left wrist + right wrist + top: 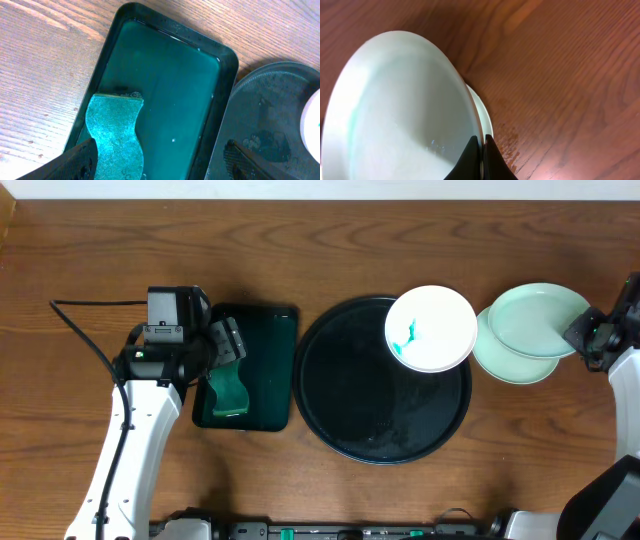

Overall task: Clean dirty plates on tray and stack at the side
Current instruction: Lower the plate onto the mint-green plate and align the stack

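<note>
At right, right gripper [481,141] clenched on mint plate [405,110], apparently tilted; left gripper [160,162] released

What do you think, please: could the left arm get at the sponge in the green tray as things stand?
Probably yes: the left tool hangs open over the green tray, and the sponge lies uncovered between its fingers, with nothing in the way.

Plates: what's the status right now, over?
Left gripper open above sponge. Right gripper shut on upper mint-green plate rim. White plate, green smear, on black tray. Nothing blocking.
</note>
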Controlling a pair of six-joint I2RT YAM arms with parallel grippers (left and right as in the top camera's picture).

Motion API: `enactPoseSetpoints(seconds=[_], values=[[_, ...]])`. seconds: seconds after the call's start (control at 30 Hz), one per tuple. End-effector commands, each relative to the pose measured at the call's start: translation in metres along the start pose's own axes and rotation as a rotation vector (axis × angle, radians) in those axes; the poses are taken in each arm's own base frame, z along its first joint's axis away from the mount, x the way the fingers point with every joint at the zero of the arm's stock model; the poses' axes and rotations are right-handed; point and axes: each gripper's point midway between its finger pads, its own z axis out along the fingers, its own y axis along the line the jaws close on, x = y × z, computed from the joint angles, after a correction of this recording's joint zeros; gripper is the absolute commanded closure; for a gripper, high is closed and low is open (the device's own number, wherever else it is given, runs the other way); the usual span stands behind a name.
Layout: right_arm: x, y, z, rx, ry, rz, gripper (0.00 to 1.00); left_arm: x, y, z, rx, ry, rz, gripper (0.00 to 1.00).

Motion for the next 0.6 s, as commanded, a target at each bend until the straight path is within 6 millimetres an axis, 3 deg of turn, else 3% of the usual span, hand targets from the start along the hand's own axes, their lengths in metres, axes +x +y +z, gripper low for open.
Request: enactPoseSetpoints(seconds=[0.0,0.57], values=[[-0.007,-0.009,-0.001,0.024,-0.014,0.030,0.99,-0.006,-0.003,-0.005,0.009,-0.019,0.006,0.19],[-0.006,-0.030,0.003,0.058,0.000,0.073,0.99,-0.006,-0.003,-0.005,0.009,-0.019,0.006,0.19]])
